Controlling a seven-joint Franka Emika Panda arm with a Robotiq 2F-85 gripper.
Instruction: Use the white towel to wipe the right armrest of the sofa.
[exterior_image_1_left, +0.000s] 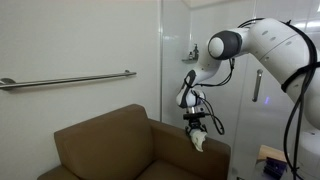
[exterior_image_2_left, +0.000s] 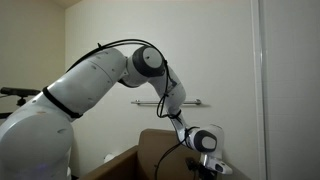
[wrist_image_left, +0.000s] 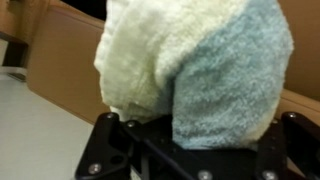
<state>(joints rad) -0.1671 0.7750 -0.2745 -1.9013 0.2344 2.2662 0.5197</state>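
Observation:
A brown sofa (exterior_image_1_left: 105, 145) stands by the white wall, and its armrest (exterior_image_1_left: 212, 152) on the robot's side lies under the arm. My gripper (exterior_image_1_left: 198, 127) is shut on the white towel (exterior_image_1_left: 199, 139), which hangs down in the air by the armrest. In the wrist view the towel (wrist_image_left: 190, 65) bunches out of the jaws and fills most of the frame, with brown sofa (wrist_image_left: 60, 70) behind it. In an exterior view the gripper (exterior_image_2_left: 206, 162) sits low at the sofa (exterior_image_2_left: 150, 150); the towel is hidden there.
A metal grab rail (exterior_image_1_left: 65, 79) runs along the wall above the sofa. A glass door with a handle (exterior_image_1_left: 256, 85) stands behind the arm. A small box (exterior_image_1_left: 270, 160) sits low beside the sofa.

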